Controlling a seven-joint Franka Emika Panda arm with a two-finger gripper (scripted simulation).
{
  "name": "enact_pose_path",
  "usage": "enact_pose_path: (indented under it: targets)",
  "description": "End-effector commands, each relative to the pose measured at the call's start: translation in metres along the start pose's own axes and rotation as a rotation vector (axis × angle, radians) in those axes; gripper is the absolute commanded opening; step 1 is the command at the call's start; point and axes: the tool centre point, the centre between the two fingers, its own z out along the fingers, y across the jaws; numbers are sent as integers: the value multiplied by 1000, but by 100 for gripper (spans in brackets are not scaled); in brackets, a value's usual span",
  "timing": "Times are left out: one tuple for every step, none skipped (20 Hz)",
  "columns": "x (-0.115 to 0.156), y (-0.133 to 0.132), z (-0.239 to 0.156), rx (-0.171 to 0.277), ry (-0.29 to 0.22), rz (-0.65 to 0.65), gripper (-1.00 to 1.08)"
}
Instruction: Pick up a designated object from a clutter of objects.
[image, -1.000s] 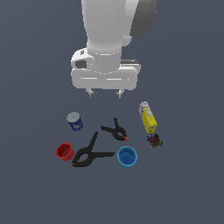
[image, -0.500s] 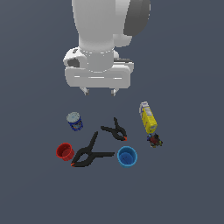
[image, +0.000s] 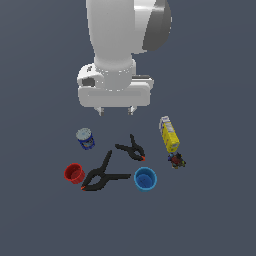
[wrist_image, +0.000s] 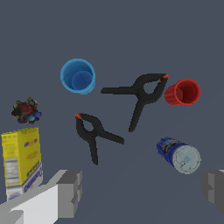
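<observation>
**Small Clamp: Location and Grip Guidance**

The gripper (image: 116, 111) hangs above the objects with its fingers spread apart and nothing between them. In the wrist view both grey fingers (wrist_image: 70, 192) sit at the lower corners of the frame, well apart.

The small clamp (image: 132, 148) lies flat near the centre of the exterior view, apart from its neighbours. The large clamp (image: 102, 174) lies to its lower left, the blue cup (image: 145, 179) just below it, and the yellow carton (image: 169, 134) to its right.

Handling judgement: the small clamp is probably light and rigid, with smooth, narrow handles that could slip or pivot. Its thickness is hard to gauge from these views. Close the fingers across the thicker body near the pivot (wrist_image: 92, 132), not on the splayed handle ends.
</observation>
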Motion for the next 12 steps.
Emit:
enact_pose_path:
  targets:
    - [2,-3,13,0,-1,-34,100]
    - [3,-5,19,0,-1,-51,100]
    - [4,-7,26,-1,-1,-69,100]
    - [5,-9,33,-1,-1,-89,100]
    - [6,-11,41,0,-2,-111,100]
    - [6,-13,49,0,-2,-134,100]
    - [7,-15,58,0,-2,-158,100]
    - [7,-18,67,1,-2,-184,100]
    - [7,-21,77,1,-2,-212,100]
    - [7,-24,88,2,-2,-241,100]
    - [7,-27,99,3,-2,-271,100]
    - [7,-30,109,5,-2,-301,100]
